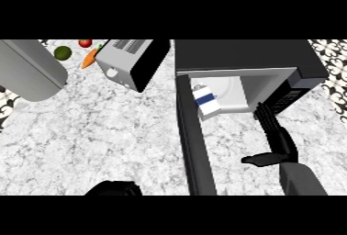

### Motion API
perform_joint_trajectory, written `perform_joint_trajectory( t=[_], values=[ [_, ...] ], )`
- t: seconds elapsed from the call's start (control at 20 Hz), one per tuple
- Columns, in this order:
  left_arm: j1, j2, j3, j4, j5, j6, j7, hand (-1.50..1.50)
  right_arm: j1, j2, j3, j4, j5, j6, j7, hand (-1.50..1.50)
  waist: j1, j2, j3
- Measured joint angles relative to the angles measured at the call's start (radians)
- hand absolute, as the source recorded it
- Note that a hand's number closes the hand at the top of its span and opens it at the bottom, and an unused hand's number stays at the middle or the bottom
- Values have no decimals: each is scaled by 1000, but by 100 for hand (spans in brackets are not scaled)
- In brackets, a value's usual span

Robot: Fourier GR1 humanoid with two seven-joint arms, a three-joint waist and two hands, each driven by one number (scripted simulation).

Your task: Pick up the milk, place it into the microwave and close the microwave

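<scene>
Inside the microwave (298, 59), on the pale floor of the cavity, the milk (206, 100) sits near the left front corner, just behind the hinge side. It leans a bit and touches nothing but the floor, so the placing step looks done. Carton white with a blue band.

The right hand (274, 133) is at the cavity mouth, fingers straight and pressed together pointing in toward the back, thumb stuck out to the left. Holds nothing. It is apart from the milk, to its right. Read: hand empty after release, positioned to come out.

The door (195, 147) stands wide open, swung toward the viewer, seen edge on as a long dark slab running down from the hinge. It lies to the left of the right forearm, so the arm has to clear the opening before the door can swing. Closing not yet done.

The left hand (114, 189) shows only as a dark lump at the lower edge, left of the door; cannot tell its state.

Back left on the counter (102, 133): a toaster (129, 62), a big grey cylinder (30, 69), a carrot (89, 58), a tomato (85, 42), a lime (62, 52). All well apart from the job.
</scene>
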Motion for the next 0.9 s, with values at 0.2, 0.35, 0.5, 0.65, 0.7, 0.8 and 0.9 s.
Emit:
perform_joint_trajectory(
  t=[0.2, 0.35, 0.5, 0.65, 0.7, 0.8, 0.9],
  values=[
    [-87, -17, -12, 80, -55, 22, 13, 150, 172, -30, 5, -159, -28, 15, 8, -150, -1, 2, 0],
    [-169, -24, -34, 158, -94, 52, 15, 150, 300, -66, -2, -276, -64, 45, 18, -150, -9, 4, -1],
    [-230, -28, -77, 228, -134, 81, 2, 150, 429, -98, -18, -404, -113, 70, 36, -150, -1, 7, 0],
    [-296, -30, -132, 327, -152, 133, -26, 150, 538, -127, -36, -505, -163, 100, 45, -150, 7, 9, 0],
    [-327, -31, -150, 365, -150, 161, -40, 150, 567, -135, -40, -535, -175, 106, 50, -150, 9, 10, 0],
    [-362, -31, -188, 419, -158, 214, -66, 150, 629, -155, -51, -599, -212, 130, 66, -150, 13, 11, 1],
    [-402, -31, -231, 472, -154, 275, -88, 150, 668, -177, -61, -640, -247, 154, 77, -150, 15, 12, 1]
  ],
)
